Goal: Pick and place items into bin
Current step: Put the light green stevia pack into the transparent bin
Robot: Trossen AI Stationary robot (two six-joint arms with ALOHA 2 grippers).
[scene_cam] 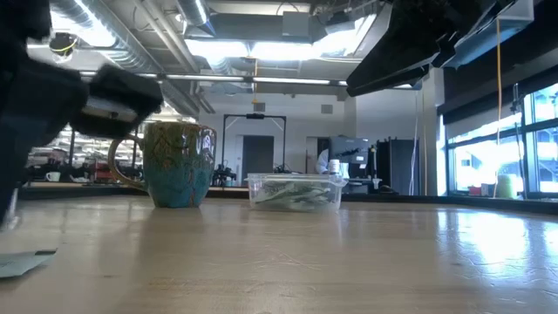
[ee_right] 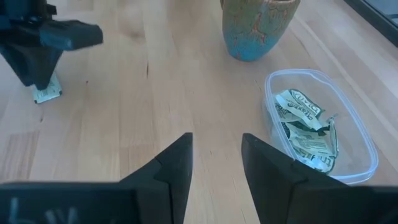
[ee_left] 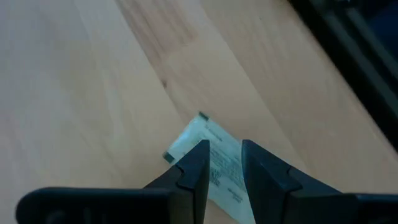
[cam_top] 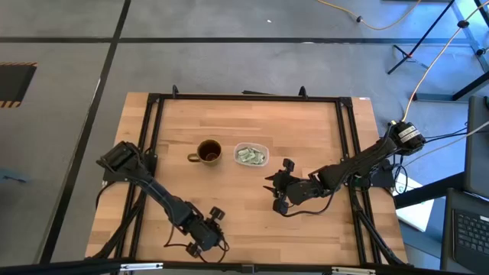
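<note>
Left gripper (ee_left: 224, 155) jaws slightly apart over a packet (ee_left: 211, 163) on the counter (cam_top: 252, 206); right gripper (ee_right: 217, 152) jaws apart, empty

Round brown-and-teal ceramic mug (cam_top: 208, 152) and small clear plastic bin (cam_top: 251, 154) set side by side mid-table, narrow gap left between. Bin top unobstructed. Bare pale wooden tabletop (cam_top: 252, 221) seen between bin and near edge. Right gripper (cam_top: 280, 189) parked just near-right of bin. Left gripper (cam_top: 216, 228) occupied at near-left edge, over pale green-and-white packet (ee_left: 211, 158).
</note>
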